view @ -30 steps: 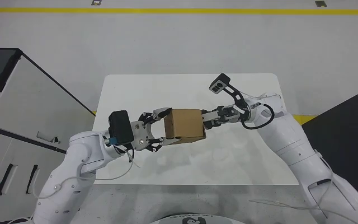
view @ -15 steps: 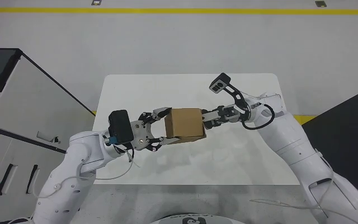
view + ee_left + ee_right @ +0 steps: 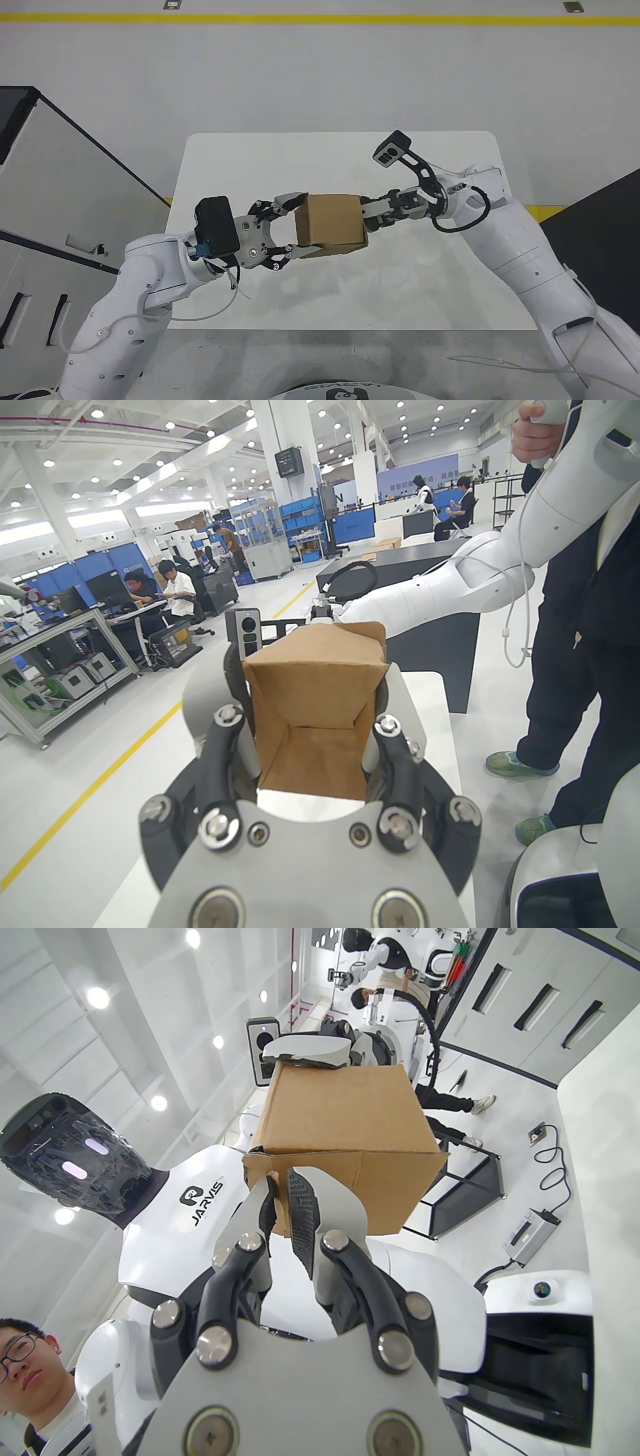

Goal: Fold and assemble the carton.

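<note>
The left gripper [image 3: 312,682] is clasping the brown carton [image 3: 333,220] across its open end, with its fingers spread wide and pressing on opposite walls. The carton is hanging in the air above the middle of the white table [image 3: 430,290], between both arms. At its other end, the right gripper [image 3: 281,1190] is pinching a flap edge, jaws nearly closed.
</note>
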### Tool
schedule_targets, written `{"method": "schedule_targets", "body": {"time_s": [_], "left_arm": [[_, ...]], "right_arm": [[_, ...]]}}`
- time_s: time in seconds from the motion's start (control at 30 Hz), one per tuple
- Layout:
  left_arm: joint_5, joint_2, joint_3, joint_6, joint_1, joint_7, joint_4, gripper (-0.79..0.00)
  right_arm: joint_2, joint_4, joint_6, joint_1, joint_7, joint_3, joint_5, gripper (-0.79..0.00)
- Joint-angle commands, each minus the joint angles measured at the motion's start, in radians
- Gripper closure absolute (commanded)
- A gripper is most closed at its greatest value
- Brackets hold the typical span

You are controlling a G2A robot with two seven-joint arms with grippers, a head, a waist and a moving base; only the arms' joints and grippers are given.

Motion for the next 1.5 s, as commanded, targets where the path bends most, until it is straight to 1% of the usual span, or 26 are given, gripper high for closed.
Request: {"method": "schedule_targets", "body": {"time_s": [0.0, 0.07, 0.13, 0.17, 0.23, 0.27, 0.3, 0.33, 0.43, 0.47, 0.5, 0.53, 0.57, 0.6, 0.63, 0.73, 0.8, 0.83, 0.87, 1.13, 1.23, 1.3, 1.33, 1.37, 1.47], "left_arm": [[0.0, 0.0, 0.001, 0.0, 0.0, 0.0, 0.0, -0.582], [0.002, 0.0, 0.001, 0.001, -0.001, -0.001, 0.0, -0.653], [0.001, 0.0, 0.001, 0.001, 0.0, -0.002, -0.001, -0.662], [0.001, 0.0, 0.001, 0.001, 0.0, -0.001, -0.001, -0.656], [0.0, 0.0, 0.001, 0.001, 0.0, 0.0, 0.0, -0.591], [0.0, 0.0, 0.001, 0.001, 0.0, 0.0, 0.0, -0.573], [0.0, 0.0, 0.002, 0.001, -0.001, 0.0, 0.0, -0.502], [0.0, 0.0, 0.002, 0.001, -0.001, 0.0, 0.0, -0.379], [0.001, 0.0, 0.002, 0.002, -0.001, 0.0, 0.0, -0.256], [0.001, 0.0, 0.003, 0.002, -0.001, 0.0, 0.0, -0.234], [0.001, 0.0, 0.003, 0.002, -0.001, 0.0, 0.0, -0.175], [0.001, 0.0, 0.003, 0.002, -0.001, 0.0, 0.0, -0.145], [0.001, 0.0, 0.003, 0.002, -0.001, 0.0, 0.0, -0.089], [0.001, 0.0, 0.003, 0.003, -0.001, 0.0, 0.001, -0.012], [0.001, 0.0, 0.003, 0.005, -0.001, 0.001, 0.001, 0.0], [0.0, 0.0, 0.002, 0.006, -0.002, 0.002, 0.003, 0.0], [-0.001, 0.0, 0.0, 0.006, -0.002, 0.004, 0.004, 0.0], [-0.001, 0.0, -0.001, 0.006, -0.003, 0.005, 0.004, 0.0], [-0.001, 0.001, -0.002, 0.005, -0.003, 0.006, 0.004, 0.0], [-0.009, 0.001, -0.006, 0.006, -0.002, 0.012, 0.006, 0.0], [-0.009, 0.001, -0.006, 0.006, -0.002, 0.012, 0.006, 0.0], [-0.007, 0.001, -0.007, 0.006, -0.002, 0.012, 0.005, 0.0], [-0.006, 0.001, -0.007, 0.006, -0.002, 0.012, 0.005, 0.0], [-0.005, 0.001, -0.007, 0.006, -0.002, 0.012, 0.005, 0.0], [-0.005, 0.001, -0.007, 0.009, -0.001, 0.011, 0.006, 0.0]], "right_arm": [[0.0, 0.001, -0.002, 0.001, 0.0, -0.001, 0.003, -0.055], [0.001, 0.001, -0.003, 0.002, 0.0, -0.003, 0.005, -0.055], [0.001, 0.002, -0.004, 0.003, 0.0, -0.004, 0.006, -0.052], [0.002, 0.002, -0.004, 0.003, 0.0, -0.005, 0.007, -0.052], [0.002, 0.002, -0.004, 0.005, 0.0, -0.007, 0.007, -0.055], [0.002, 0.002, -0.004, 0.005, 0.0, -0.008, 0.008, -0.055], [0.002, 0.002, -0.004, 0.006, 0.0, -0.009, 0.008, -0.058], [0.003, 0.002, -0.004, 0.006, 0.0, -0.01, 0.008, -0.058], [0.003, 0.002, -0.006, 0.008, 0.0, -0.014, 0.01, -0.055], [0.002, 0.002, -0.006, 0.009, 0.0, -0.016, 0.011, -0.055], [0.002, 0.001, -0.006, 0.01, 0.0, -0.017, 0.012, -0.058], [0.002, 0.001, -0.007, 0.011, 0.0, -0.018, 0.012, -0.058], [0.002, 0.0, -0.007, 0.012, 0.0, -0.019, 0.014, -0.058], [0.002, 0.0, -0.007, 0.013, 0.0, -0.02, 0.013, -0.058], [0.001, 0.001, -0.007, 0.014, 0.0, -0.022, 0.011, -0.055], [0.001, 0.003, -0.007, 0.018, 0.0, -0.022, 0.011, -0.058], [0.001, 0.007, -0.007, 0.019, 0.0, -0.019, 0.012, -0.074], [0.001, 0.01, -0.007, 0.018, 0.0, -0.018, 0.012, -0.102], [0.001, 0.012, -0.007, 0.018, 0.0, -0.016, 0.012, -0.105], [0.002, 0.027, -0.007, 0.016, 0.0, -0.002, -0.013, -0.095], [0.003, 0.025, -0.006, 0.014, 0.0, 0.001, -0.019, -0.111], [0.002, 0.022, -0.006, 0.012, 0.0, 0.001, -0.015, -0.163], [0.002, 0.021, -0.005, 0.01, 0.0, 0.002, -0.011, -0.237], [0.002, 0.02, -0.006, 0.009, 0.0, 0.003, -0.008, -0.274], [0.003, 0.02, -0.005, 0.005, 0.0, 0.008, 0.002, -0.348]]}}
